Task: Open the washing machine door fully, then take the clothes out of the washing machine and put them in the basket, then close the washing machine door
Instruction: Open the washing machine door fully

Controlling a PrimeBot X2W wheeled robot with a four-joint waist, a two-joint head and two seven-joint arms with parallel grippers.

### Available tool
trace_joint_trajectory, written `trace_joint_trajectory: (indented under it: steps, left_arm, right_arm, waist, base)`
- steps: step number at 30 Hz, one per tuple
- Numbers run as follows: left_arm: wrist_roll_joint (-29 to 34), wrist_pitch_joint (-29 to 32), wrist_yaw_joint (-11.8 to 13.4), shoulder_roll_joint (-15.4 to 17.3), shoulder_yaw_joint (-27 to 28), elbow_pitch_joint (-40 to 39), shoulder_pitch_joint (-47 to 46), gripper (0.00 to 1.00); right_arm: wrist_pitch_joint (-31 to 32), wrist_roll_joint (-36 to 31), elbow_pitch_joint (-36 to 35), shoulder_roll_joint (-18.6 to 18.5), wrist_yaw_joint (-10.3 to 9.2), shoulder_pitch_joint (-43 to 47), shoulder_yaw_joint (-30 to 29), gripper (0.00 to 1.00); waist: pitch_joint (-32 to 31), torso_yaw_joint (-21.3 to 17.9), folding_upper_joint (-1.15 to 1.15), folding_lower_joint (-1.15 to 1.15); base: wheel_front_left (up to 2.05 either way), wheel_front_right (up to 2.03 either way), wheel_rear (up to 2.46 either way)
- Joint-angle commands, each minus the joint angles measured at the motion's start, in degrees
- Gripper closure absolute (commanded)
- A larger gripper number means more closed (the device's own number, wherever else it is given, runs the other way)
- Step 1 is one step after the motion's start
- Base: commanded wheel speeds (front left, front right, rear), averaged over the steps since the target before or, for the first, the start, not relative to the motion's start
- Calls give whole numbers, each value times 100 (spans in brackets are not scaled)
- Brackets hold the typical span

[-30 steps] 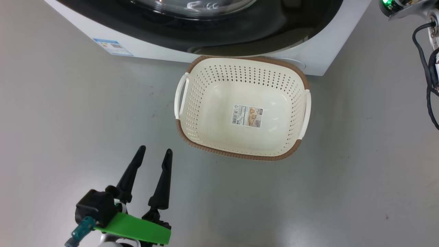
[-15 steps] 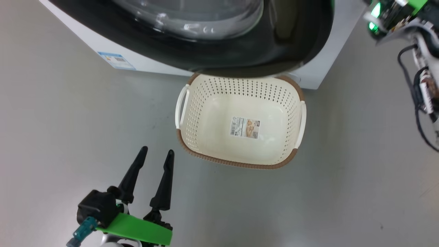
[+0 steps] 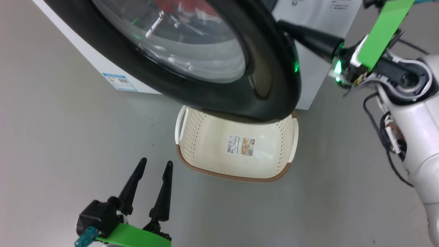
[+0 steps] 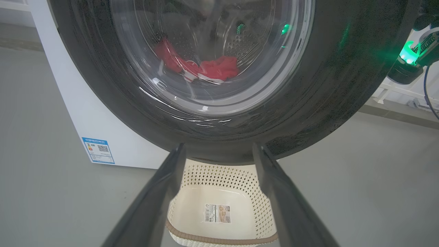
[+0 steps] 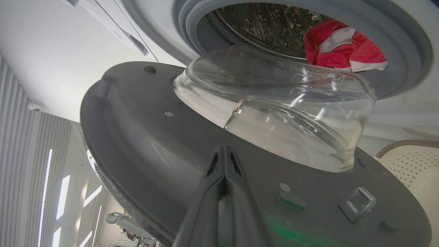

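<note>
1. washing machine door point(image 3: 267, 68): part-open, overhanging the basket point(image 3: 233, 177); right gripper point(image 5: 224, 152), clenched on nothing, sits at its inner face, likely to push it wider.
2. clothes point(image 5: 343, 51): inside the drum.
3. left gripper point(image 3: 156, 161): spread, empty, low beside the basket, seemingly waiting.

Black-rimmed door point(image 3: 271, 68) ajar over cream basket point(image 3: 233, 174); red clothes point(image 5: 343, 51) inside white washing machine point(image 4: 85, 109).

A: What are the fingers point(image 3: 132, 183) like?
B: Long, dark, tapering to blunt points. The left gripper point(image 3: 156, 161) has a black housing point(image 3: 97, 214), a bright green plate point(image 3: 137, 235) and a teal plug point(image 3: 85, 236).
A: And the right arm point(image 3: 406, 80)?
B: Glossy white forearm point(image 3: 420, 137), black cables point(image 3: 389, 156) looping alongside, a flat green strip point(image 3: 386, 29), and a small green light point(image 3: 337, 67) glowing near the wrist.
</note>
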Motion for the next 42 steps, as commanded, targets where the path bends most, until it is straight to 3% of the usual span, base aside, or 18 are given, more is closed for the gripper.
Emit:
trace_joint_trajectory:
  steps: [1,23,34,36,39,42]
  left_arm:
    - [49,-70,-26,82,202,-119,85,0]
    - [131,-70,21,82,182,-227,414,0]
    - [97,-70,33,82,216,-299,467,0]
    - [98,-70,33,82,240,-296,494,0]
    - [134,-70,27,82,311,-272,546,0]
    - [201,-70,16,82,370,-249,590,0]
  right_arm:
    - [70,-101,-210,172,2,213,117,100]
    - [552,-187,-646,531,2,1015,290,100]
    - [426,-329,-609,541,2,1123,114,100]
    - [351,-357,-573,519,2,1174,37,86]
    - [163,-459,-523,458,2,1362,-94,1]
    - [63,-505,-526,428,2,1573,-164,0]
  waist:
    - [-123,-22,0,0]
    - [-600,114,0,0]
    - [-673,106,0,0]
    - [-713,73,0,0]
    - [-808,-18,0,0]
    - [-877,-112,0,0]
  base:
    - [0,0,0]
    - [0,0,0]
    - [0,0,0]
    - [0,0,0]
    - [0,0,0]
    - [0,0,0]
